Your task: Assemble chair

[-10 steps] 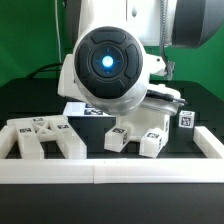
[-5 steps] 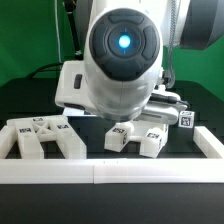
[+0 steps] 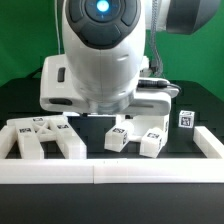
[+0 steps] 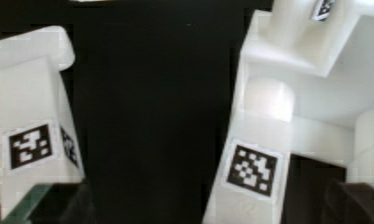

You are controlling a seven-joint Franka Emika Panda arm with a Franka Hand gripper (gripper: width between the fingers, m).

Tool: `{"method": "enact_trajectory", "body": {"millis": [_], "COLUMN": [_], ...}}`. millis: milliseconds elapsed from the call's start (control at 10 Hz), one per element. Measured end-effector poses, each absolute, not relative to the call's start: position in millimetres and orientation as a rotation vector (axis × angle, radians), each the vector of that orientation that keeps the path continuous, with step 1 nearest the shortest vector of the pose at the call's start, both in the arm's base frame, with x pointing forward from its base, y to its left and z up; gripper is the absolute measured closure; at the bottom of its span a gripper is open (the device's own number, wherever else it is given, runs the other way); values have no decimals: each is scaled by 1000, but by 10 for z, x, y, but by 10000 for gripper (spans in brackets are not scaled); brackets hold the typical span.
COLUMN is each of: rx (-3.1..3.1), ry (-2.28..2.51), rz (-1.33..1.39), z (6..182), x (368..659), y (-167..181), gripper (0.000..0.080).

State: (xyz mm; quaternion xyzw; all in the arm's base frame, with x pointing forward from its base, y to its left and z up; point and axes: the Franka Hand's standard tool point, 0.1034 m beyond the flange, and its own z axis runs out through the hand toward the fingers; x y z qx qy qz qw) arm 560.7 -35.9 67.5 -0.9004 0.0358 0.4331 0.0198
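While the arm (image 3: pixel 95 60) is hanging over the table's (image 3: pixel 20 100) middle, it is hiding its pincer, which is released. Chair parts (image 3: pixel 42 138) are lying along the table's front edge, just behind the rail (image 3: pixel 110 172). A small post (image 3: pixel 185 119) is standing towards the exterior view's right edge.

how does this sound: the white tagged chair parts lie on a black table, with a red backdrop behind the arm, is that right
Not quite. The backdrop is green, not red; the exterior view shows it. The rest stands: the white tagged chair parts lie on the black table, and the backdrop is behind the arm.
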Motion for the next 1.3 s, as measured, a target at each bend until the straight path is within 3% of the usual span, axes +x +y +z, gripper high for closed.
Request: {"method": "enact_trajectory", "body": {"millis": [300,400,900,1100,1300], "rx": [-2847,-2931,-3072,-3124,-3134], "ry": [113,81,29,29,18], "rz": [1238,1036,490,231,171], "z": [633,602,820,821,805], "x": [5729,5935,6130,6207,6196], "y": [-370,-382,-526,-553,-582], "gripper": [150,150,150,150,150]}}
